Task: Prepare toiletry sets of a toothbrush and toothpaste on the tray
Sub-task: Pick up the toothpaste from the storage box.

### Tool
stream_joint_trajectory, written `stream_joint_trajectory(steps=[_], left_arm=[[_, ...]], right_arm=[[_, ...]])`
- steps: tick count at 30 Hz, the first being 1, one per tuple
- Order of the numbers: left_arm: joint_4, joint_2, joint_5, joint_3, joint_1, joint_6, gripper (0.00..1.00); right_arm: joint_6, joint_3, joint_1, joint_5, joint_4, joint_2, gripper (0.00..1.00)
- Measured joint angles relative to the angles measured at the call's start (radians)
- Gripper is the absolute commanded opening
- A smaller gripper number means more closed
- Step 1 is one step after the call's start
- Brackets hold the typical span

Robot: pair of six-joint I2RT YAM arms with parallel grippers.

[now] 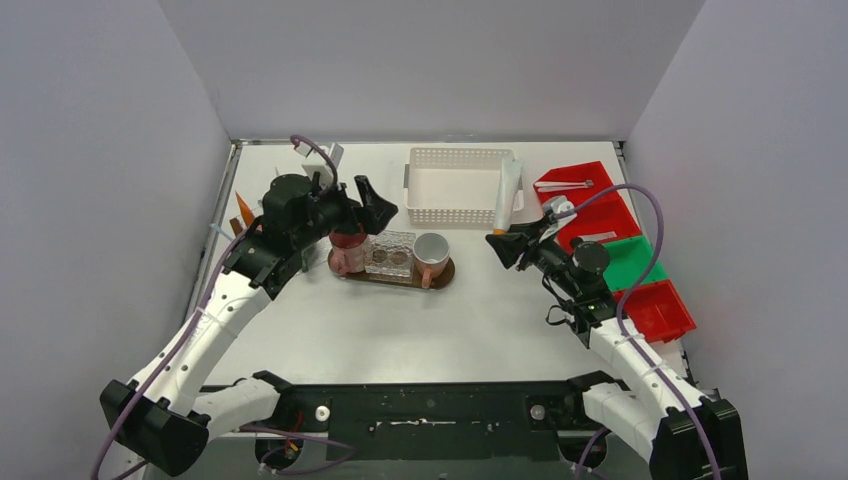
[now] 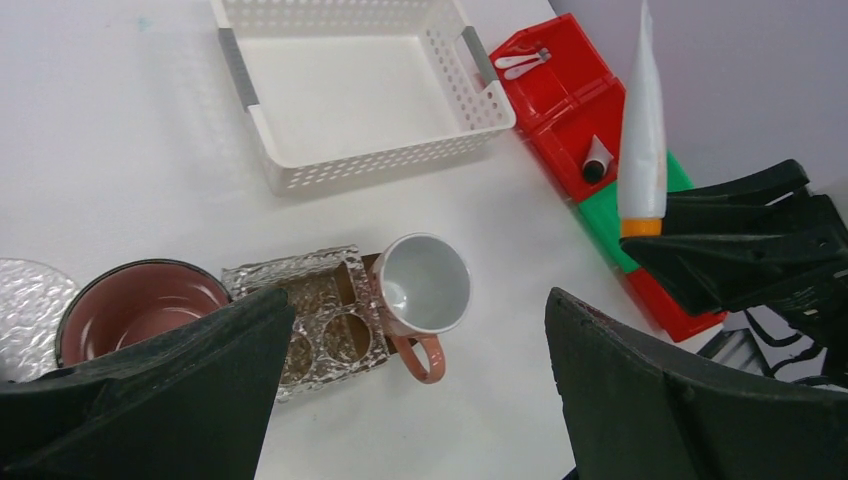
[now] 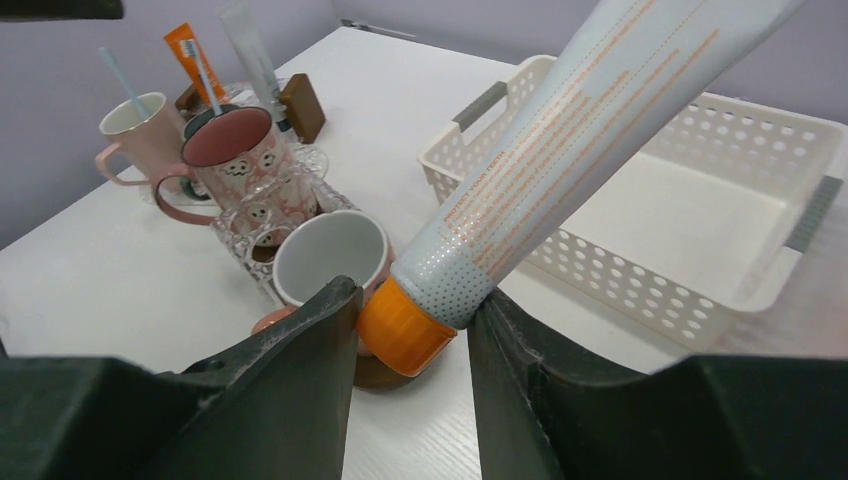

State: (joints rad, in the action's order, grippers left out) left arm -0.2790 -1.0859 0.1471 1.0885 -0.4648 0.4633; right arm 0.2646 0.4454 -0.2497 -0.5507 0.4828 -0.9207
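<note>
Toothpaste, a pale tapered tube with an orange cap (image 3: 560,170), is clenched near that cap in my right claw (image 3: 412,312). It stands cap down above the bench (image 1: 400,330), between the white perforated plastic basket (image 1: 455,185) and the brown oval tray (image 1: 446,273). On the tray sit a white mug with a pink handle (image 2: 425,285), a clear textured holder (image 1: 390,253) and a maroon mug (image 2: 140,305). My left claw (image 1: 372,208) hangs spread wide above them, grasping nothing.
</note>
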Motion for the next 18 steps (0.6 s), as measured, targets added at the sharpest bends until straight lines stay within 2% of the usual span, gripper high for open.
stream_joint_trajectory(steps=[12, 18], left_arm=[[0.05, -0.112, 0.005, 0.106, -0.136, 0.093, 0.94], [0.075, -0.166, 0.016, 0.13, -0.156, 0.144, 0.95]], right_arm=[[-0.079, -0.02, -0.135, -0.113, 0.061, 0.024, 0.0], [-0.114, -0.021, -0.186, -0.158, 0.07, 0.042, 0.0]])
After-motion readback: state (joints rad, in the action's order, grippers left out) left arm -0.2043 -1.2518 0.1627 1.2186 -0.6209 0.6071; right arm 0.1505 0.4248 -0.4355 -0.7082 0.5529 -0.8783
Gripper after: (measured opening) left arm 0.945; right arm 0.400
